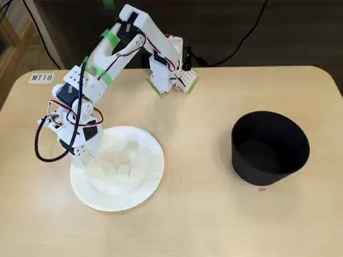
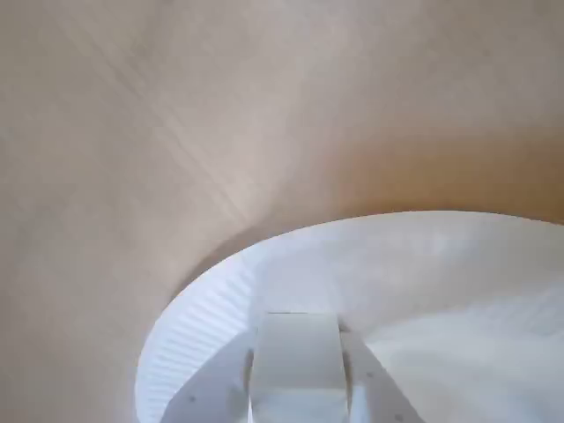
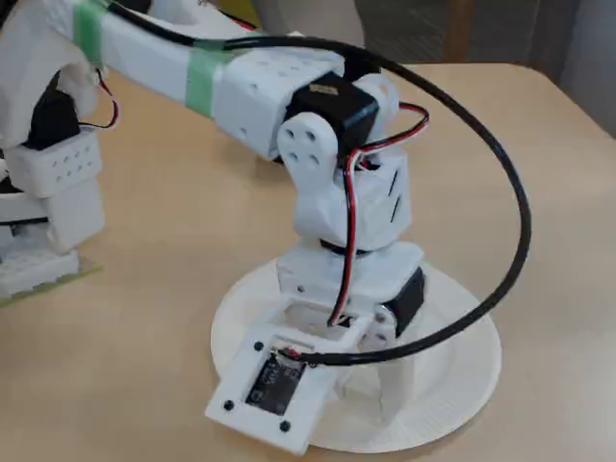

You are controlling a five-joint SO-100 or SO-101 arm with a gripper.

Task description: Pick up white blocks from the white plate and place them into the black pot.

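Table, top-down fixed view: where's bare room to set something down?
Bare: the table between the white plate and black pot, and the whole near edge. Crowded: the plate, with white blocks and the gripper down over its left rim; also around the arm base.

Your wrist view cuts the plate (image 2: 203, 308) off at its right and bottom edges, and the gripper (image 2: 298, 401) runs out at the bottom, its block (image 2: 296, 352) blurred. In a fixed view the arm hides the blocks; in the other, the blocks (image 1: 122, 160) blur into the plate.
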